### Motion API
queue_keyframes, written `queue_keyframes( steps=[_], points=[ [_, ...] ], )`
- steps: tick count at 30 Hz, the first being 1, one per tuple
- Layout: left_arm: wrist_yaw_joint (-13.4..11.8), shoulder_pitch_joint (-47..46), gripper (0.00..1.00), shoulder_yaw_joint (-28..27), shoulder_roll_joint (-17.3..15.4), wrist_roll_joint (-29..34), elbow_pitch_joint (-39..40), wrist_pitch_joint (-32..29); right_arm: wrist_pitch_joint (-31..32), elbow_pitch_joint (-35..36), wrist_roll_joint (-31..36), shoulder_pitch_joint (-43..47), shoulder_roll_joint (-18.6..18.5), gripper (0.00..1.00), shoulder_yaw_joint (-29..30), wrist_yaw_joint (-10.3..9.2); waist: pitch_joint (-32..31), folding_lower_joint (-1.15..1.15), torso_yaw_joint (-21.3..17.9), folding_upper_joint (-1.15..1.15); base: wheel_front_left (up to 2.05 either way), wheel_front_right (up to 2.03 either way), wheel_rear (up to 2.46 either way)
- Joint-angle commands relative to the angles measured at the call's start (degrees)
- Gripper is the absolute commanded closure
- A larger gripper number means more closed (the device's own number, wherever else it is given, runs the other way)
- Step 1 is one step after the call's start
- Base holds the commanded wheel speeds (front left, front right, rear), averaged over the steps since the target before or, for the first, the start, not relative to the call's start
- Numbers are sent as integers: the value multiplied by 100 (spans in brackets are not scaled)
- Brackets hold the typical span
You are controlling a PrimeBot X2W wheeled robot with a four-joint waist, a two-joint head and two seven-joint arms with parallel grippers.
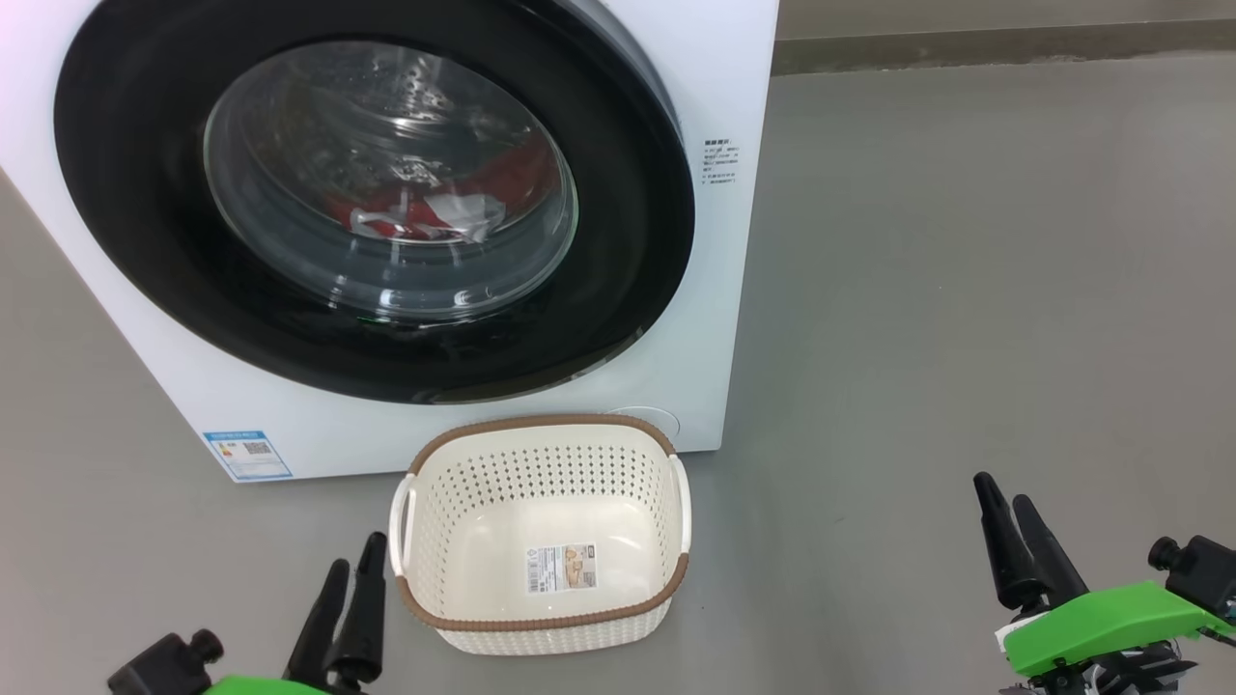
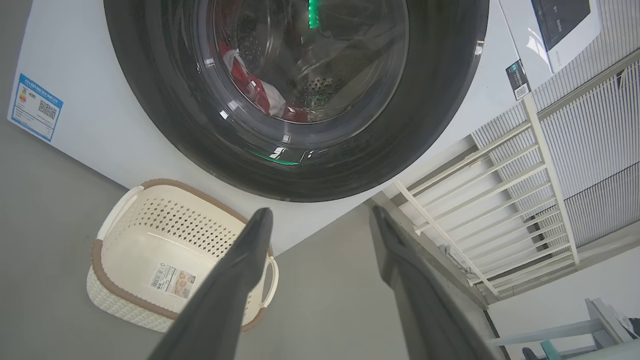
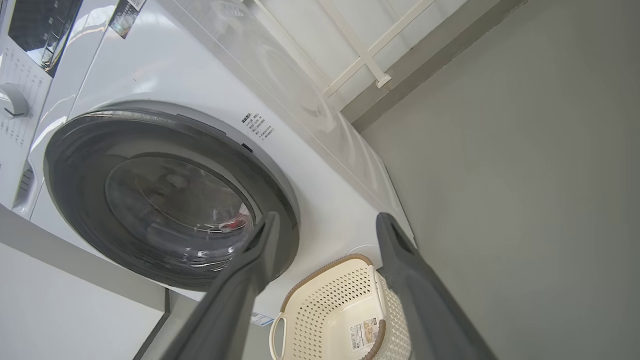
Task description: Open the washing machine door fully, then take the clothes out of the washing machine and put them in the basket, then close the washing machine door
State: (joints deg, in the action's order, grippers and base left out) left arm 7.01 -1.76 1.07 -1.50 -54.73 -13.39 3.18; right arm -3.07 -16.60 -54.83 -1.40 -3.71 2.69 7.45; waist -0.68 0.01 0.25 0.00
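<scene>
The left gripper has its two dark fingers spread wide with nothing between them, and so does the right gripper. In the head view both sit low. The left one is just beside the left handle of the basket and the right one is well apart on the other side. Their fingers point up and forward at the washing machine. Neither touches anything, and this looks like a rest pose before the first reach.

The basket stands empty on the grey floor, close against the foot of the machine. It is probably light enough to skid if bumped.

Above it, the washing machine door lies against the front, or nearly so; I cannot tell whether it is latched. It should handle as a stiff, fairly heavy hinged disc. Its glossy black rim is likely slippery, and the bulging glass offers no hold. The right wrist view shows a small dark notch at the rim's edge on the side by the printed text. That seems the best place to hook a finger and pull.

The clothes lie red and white at the bottom of the drum, behind the glass. They are soft, limp and light, so a pinch on a bunched fold should lift them.
</scene>
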Motion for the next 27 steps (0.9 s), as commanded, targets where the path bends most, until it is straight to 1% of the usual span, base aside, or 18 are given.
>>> queue_keyframes(
  steps=[1, 2, 3, 10, 27],
  points=[
    [20, -252, 0, -54, -105, 266, 170, 74, -82, 162, 260, -288, -119, 0, -103, 2, -3, 0, 1, 0, 0, 0, 0],
    [13, -258, 0, -26, -114, 478, 164, 108, -116, 145, 445, -288, -132, 0, -137, 2, -7, 0, 1, 0, 0, 0, 0],
    [13, -258, 0, -26, -114, 478, 164, 108, -116, 145, 445, -288, -132, 0, -137, 2, -7, 0, 1, 0, 0, 0, 0],
    [-44, -276, 0, 80, -155, 1163, 143, 226, -234, 67, 1038, -292, -145, 0, -243, 2, -24, 0, 5, 0, 0, 0, 0],
    [-243, -336, 0, 246, -195, 2462, -16, 511, -520, -76, 2359, -331, -167, 0, -456, 2, -68, 0, 1, 0, 0, 0, 0]
  ],
)
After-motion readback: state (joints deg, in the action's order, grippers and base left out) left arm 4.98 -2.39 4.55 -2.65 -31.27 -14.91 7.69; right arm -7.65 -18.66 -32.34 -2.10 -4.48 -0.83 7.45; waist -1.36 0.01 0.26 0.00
